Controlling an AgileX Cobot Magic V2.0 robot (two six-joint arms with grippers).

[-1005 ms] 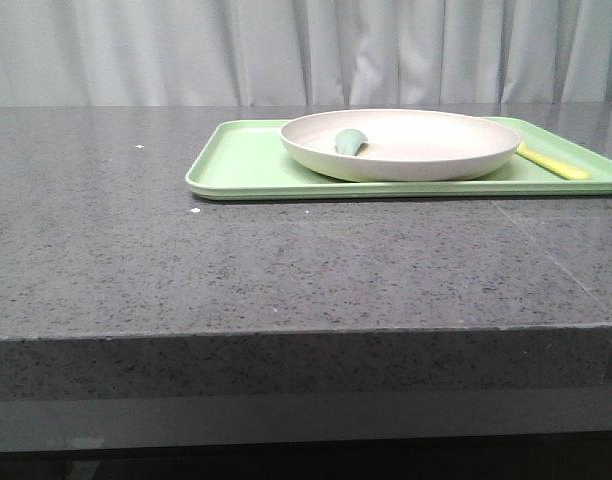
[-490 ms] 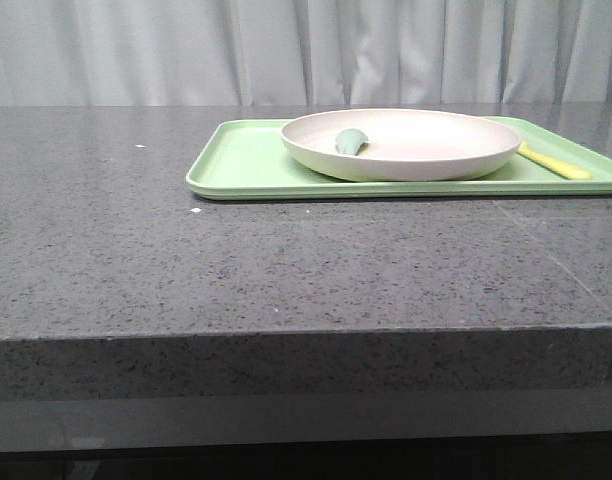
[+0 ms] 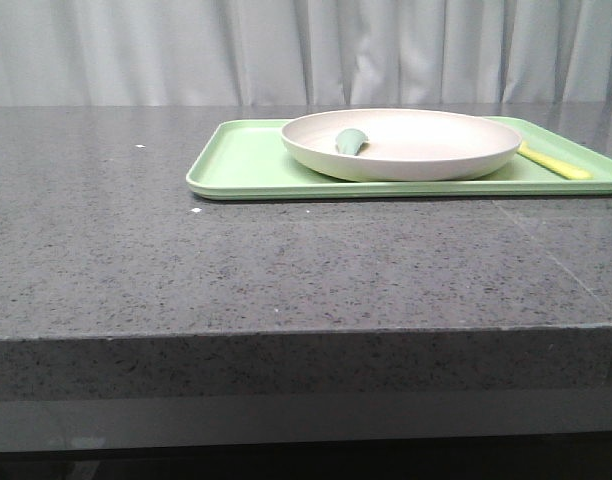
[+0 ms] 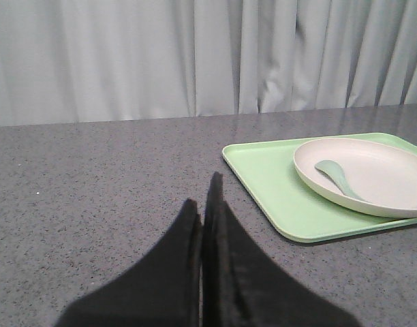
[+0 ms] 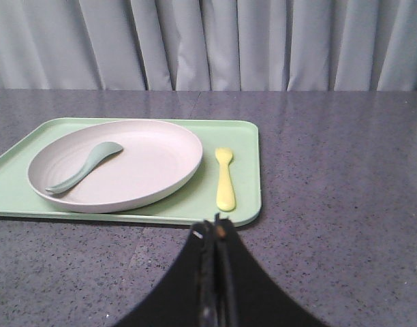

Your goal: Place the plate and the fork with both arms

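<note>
- Left gripper (image 4: pixel 205 204): black fingers pressed together, nothing between them, hanging over the bare speckled dark grey stone counter (image 3: pixel 286 260).
- Right gripper (image 5: pixel 215 235): fingers closed up tight too, empty, sitting just short of the near edge of the flat rectangular light green tray (image 5: pixel 242 170).
- The big round cream matte plate with a raised rim (image 5: pixel 147 160) sits on that tray, ahead of the right gripper and off to its left. From the left gripper it's ahead and to the right.
- A stubby teal-green spoon (image 5: pixel 82 170) lies inside the plate.
- The small slim pale yellow plastic fork (image 5: pixel 225 180) lies flat on the tray right beside the plate, straight ahead of the right gripper and close to it.
- Pale grey curtain (image 3: pixel 306 50) behind everything.
</note>
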